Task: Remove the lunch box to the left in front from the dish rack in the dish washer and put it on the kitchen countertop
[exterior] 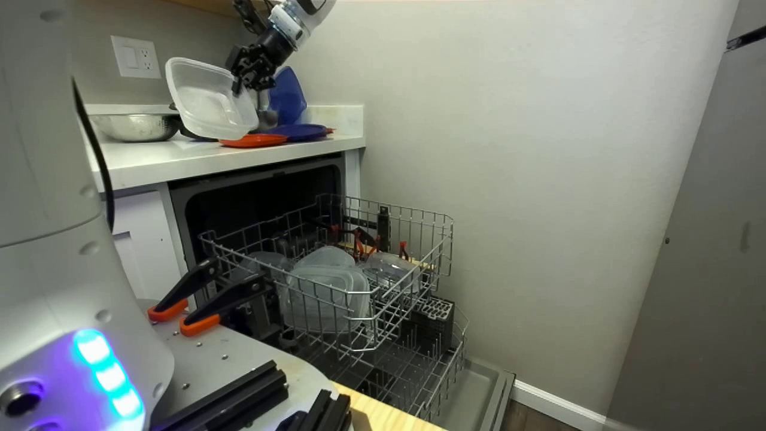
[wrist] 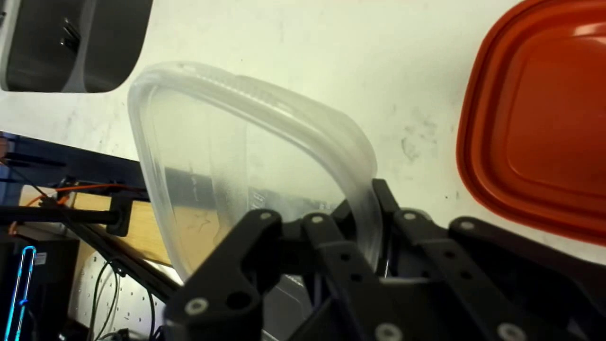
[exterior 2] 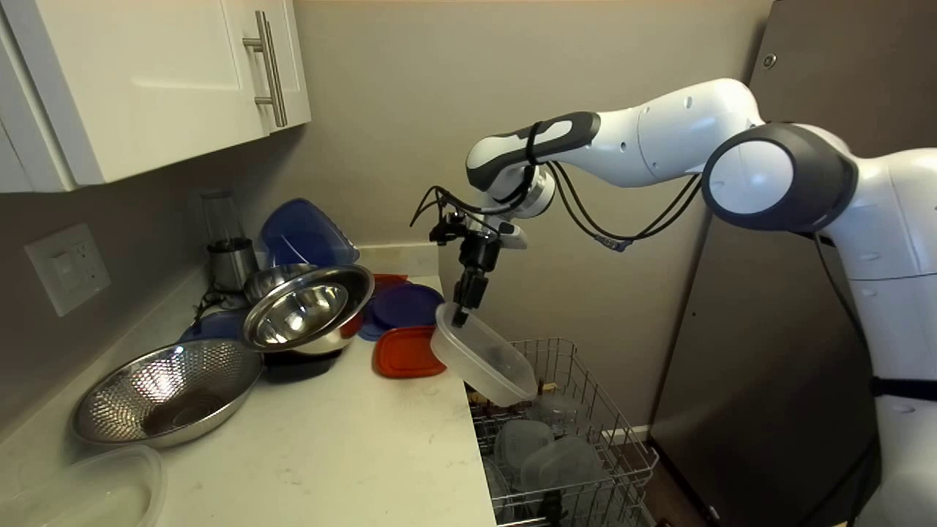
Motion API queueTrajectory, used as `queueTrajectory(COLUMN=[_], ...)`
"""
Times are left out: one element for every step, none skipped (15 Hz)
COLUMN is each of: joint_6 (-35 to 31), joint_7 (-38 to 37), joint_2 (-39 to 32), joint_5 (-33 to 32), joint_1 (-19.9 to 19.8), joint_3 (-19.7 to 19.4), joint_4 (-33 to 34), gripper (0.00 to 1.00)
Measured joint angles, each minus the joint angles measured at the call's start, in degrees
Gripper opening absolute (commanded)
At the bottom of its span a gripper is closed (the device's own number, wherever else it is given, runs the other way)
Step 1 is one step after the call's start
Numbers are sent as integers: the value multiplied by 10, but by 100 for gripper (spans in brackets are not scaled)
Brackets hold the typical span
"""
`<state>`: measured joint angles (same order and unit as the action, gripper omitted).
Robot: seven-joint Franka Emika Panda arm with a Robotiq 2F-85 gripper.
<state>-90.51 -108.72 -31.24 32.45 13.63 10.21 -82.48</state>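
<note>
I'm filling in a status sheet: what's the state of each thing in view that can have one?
Lunch box: lidless, tilted, held at the rim
Pincer: shut on that rim
Dish washer: open
Upper dish rack: pulled out, loaded
Lower rack: pulled out
Cabinet doors: shut
Base lights: lit
Light switch: position unclear
Large steel bowl: tilted
Front red lid: lying flat

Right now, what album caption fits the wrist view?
Gripper pinches a translucent lunch box by one side, a red lid on the countertop.
</note>
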Motion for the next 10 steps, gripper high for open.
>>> queueTrajectory(joint_6=[11,14,14,14,14,14,14,14,14,14], joint_7=[0,0,0,0,0,0,0,0,0,2], joint_2=[-20,-40,-60,-79,-96,-113,-127,-141,-154,-167], joint_5=[6,7,7,3,-2,-8,-14,-17,-17,-17], joint_1=[1,3,7,13,19,26,33,39,43,46], joint_3=[2,4,4,4,3,3,3,4,6,10], joint_4=[25,51,78,107,134,162,188,213,235,258], gripper=[2,2,2,2,2,2,2,2,2,2])
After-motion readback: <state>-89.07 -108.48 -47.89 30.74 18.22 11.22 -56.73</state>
